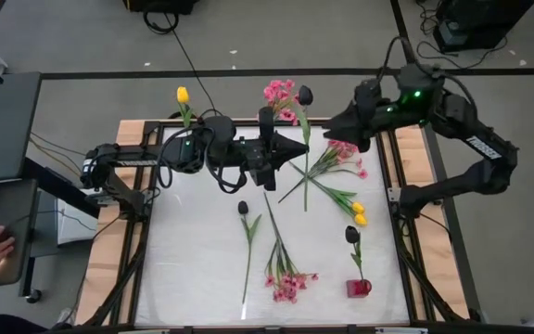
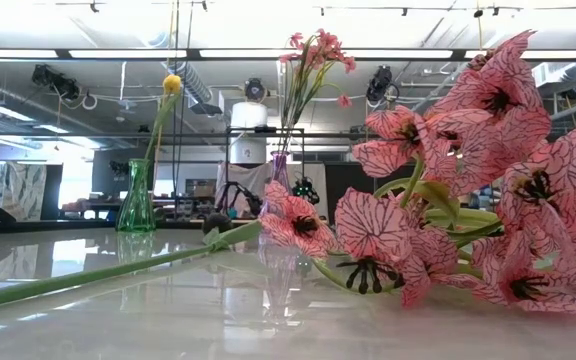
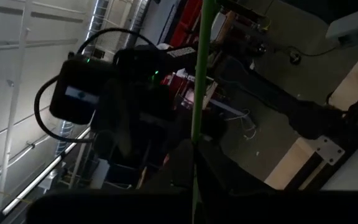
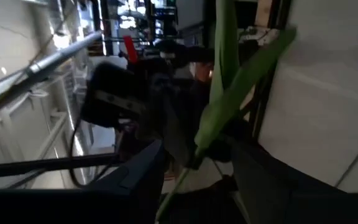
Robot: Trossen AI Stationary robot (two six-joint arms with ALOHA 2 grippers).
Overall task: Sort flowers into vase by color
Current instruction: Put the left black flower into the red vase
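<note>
Overhead, both claws meet above the white table (image 1: 193, 269), left (image 1: 290, 148) pinched together, right (image 1: 327, 130) partly open near a green stem (image 4: 225, 106).

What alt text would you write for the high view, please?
Seen from above, two robot arms meet at the table's far edge over a dark tulip beside a vase of pink flowers. More pink, yellow and dark flowers lie loose on the white tabletop.

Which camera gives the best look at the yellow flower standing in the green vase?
The low view: the green vase shows side-on, the yellow flower standing upright in it. The high view shows only the bloom and stem from above, at the table's far edge. Neither wrist view shows it.
</note>
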